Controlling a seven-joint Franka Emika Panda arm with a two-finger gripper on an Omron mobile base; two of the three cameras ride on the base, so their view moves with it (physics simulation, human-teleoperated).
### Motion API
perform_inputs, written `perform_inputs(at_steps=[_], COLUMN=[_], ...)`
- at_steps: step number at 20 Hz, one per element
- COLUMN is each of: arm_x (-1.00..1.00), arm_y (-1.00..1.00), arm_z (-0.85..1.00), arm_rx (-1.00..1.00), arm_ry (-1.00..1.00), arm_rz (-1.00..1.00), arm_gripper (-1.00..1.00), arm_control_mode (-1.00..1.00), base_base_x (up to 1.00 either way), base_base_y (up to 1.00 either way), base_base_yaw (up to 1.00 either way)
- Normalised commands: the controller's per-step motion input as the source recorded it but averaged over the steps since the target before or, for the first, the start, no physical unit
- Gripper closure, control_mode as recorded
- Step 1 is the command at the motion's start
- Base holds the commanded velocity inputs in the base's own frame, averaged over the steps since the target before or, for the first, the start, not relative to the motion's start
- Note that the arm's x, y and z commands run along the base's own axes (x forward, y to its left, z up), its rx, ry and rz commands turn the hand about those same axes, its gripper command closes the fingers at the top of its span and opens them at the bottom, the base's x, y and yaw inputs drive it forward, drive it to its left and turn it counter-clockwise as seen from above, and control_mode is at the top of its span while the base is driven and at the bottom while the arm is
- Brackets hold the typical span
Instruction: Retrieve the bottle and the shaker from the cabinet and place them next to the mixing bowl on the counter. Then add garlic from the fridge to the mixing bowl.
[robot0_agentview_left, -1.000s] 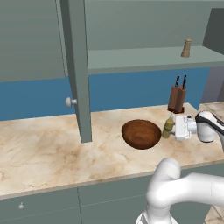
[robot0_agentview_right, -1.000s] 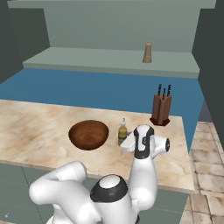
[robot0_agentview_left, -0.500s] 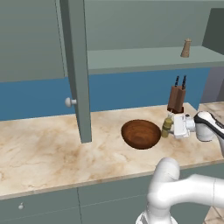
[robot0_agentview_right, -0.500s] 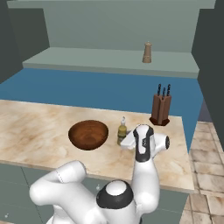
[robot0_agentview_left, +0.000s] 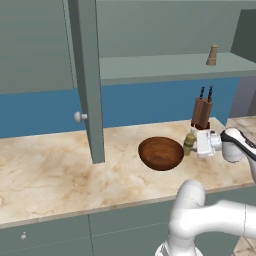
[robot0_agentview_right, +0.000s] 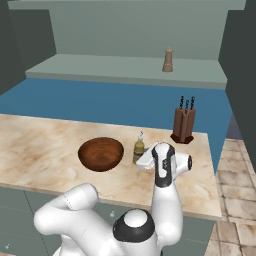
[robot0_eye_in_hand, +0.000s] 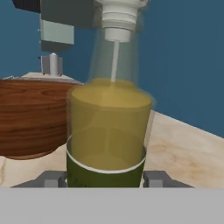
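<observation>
We see the bottle (robot0_eye_in_hand: 107, 131) standing upright on the table (robot0_agentview_left: 60, 170), its long axis vertical and its thin white cap pointing up; it sits just beside the mixing bowl (robot0_agentview_left: 161, 153), on the bowl's right in the left base view. Our end effector (robot0_agentview_left: 196, 145) is level with the bottle and reaches it from the side away from the bowl; in the hand view the bottle stands between the two finger tips (robot0_eye_in_hand: 52, 179), its green label band low between them; the fingers flank it closely, but we cannot tell whether they press on it or have let go.

In the right base view the bottle (robot0_agentview_right: 139, 148) stands between the mixing bowl (robot0_agentview_right: 100, 153) and the white hand; a brown knife block (robot0_agentview_right: 183, 124) stands behind it, near the table's far right corner.

The shaker (robot0_agentview_right: 168, 60) stands upright on the cabinet (robot0_agentview_left: 86, 75) shelf, well apart from the end effector; the cabinet door hangs open, its round knob facing left in the left base view.
</observation>
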Motion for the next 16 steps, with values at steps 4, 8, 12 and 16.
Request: perform_inputs(at_steps=[4, 8, 12, 16], arm_x=[0.0, -0.01, -0.02, -0.06], arm_y=[0.03, 0.0, -0.08, -0.27], arm_z=[-0.02, 0.0, 0.0, 0.02], arm_rx=[0.01, -0.01, -0.03, -0.02], arm_ry=[0.0, 0.01, 0.0, 0.05], arm_rz=[0.01, 0.01, -0.01, -0.12], arm_gripper=[-1.0, -1.0, -1.0, -1.0], arm_control_mode=[-1.0, -1.0, -1.0, -1.0], base_base_x=[0.0, 0.0, 0.0, 0.0], base_base_y=[0.0, 0.0, 0.0, 0.0], base_base_yaw=[0.0, 0.0, 0.0, 0.0])
